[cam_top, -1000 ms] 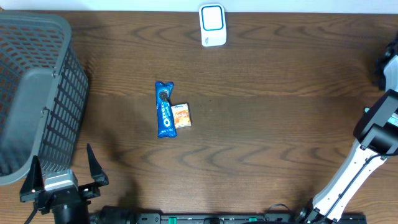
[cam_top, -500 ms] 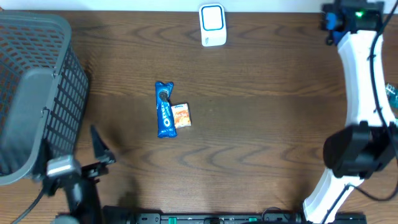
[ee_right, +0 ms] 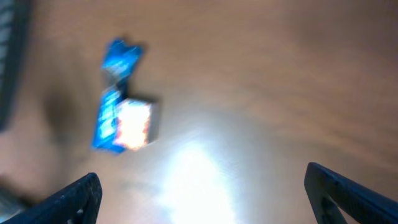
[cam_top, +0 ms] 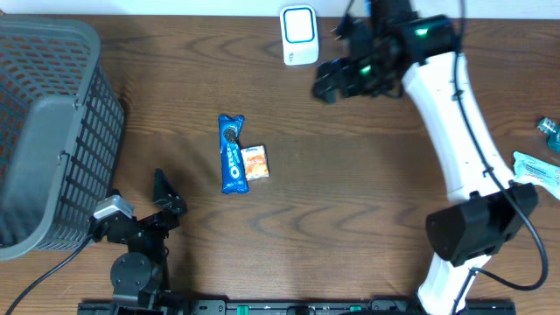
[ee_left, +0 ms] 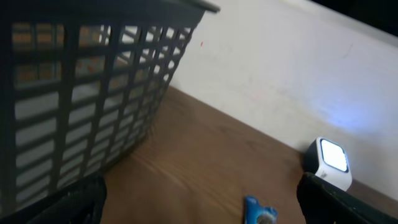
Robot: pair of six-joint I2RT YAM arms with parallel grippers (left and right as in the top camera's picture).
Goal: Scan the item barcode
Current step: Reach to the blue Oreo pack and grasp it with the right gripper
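Note:
A blue cookie packet (cam_top: 231, 154) lies flat on the brown table left of centre, with a small orange-and-white packet (cam_top: 255, 163) against its right side. The white scanner (cam_top: 298, 35) with a blue face stands at the back edge. My right gripper (cam_top: 332, 66) hangs open just right of the scanner, well above the table, with nothing between its fingers. Its blurred wrist view shows the blue packet (ee_right: 112, 93) and the small packet (ee_right: 134, 121) far off at upper left. My left gripper (cam_top: 131, 210) stands open and empty near the front left. Its view shows the blue packet's tip (ee_left: 260, 211) and the scanner (ee_left: 329, 163).
A tall grey mesh basket (cam_top: 48, 131) fills the left side, close beside my left arm, and looms large in the left wrist view as the basket (ee_left: 74, 93). A pale wrapped item and a small teal bottle lie at the far right edge. The right arm (cam_top: 455, 122) spans the table's right half.
The right arm has swung from the right edge across the back to beside the scanner. The left gripper has shifted right and turned toward the table's middle. Both packets are unmoved.

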